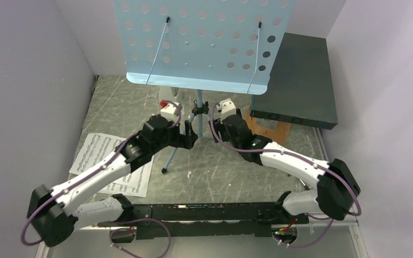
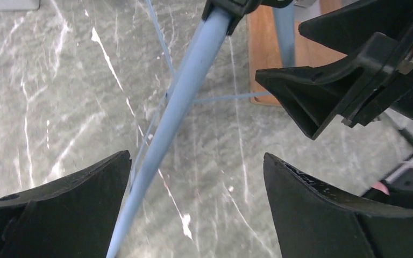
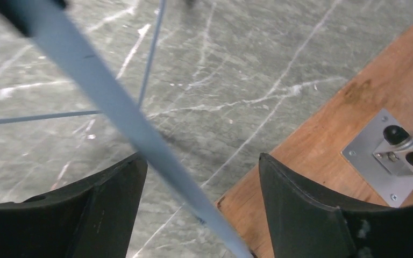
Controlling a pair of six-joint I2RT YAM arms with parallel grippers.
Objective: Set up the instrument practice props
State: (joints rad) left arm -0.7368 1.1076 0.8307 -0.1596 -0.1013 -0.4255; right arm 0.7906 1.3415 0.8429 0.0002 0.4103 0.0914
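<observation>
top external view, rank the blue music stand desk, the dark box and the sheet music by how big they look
1. light blue music stand desk: largest, though it sits nearest the camera.
2. dark box.
3. sheet music: smallest, partly hidden under the left arm.

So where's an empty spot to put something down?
Bare table lies in front, between the sheet music, the music stand legs and the right arm. Another patch is back left, by the wall. Crowded: the stand's pole, between the left end effector and right end effector, and the dark box corner.
</observation>
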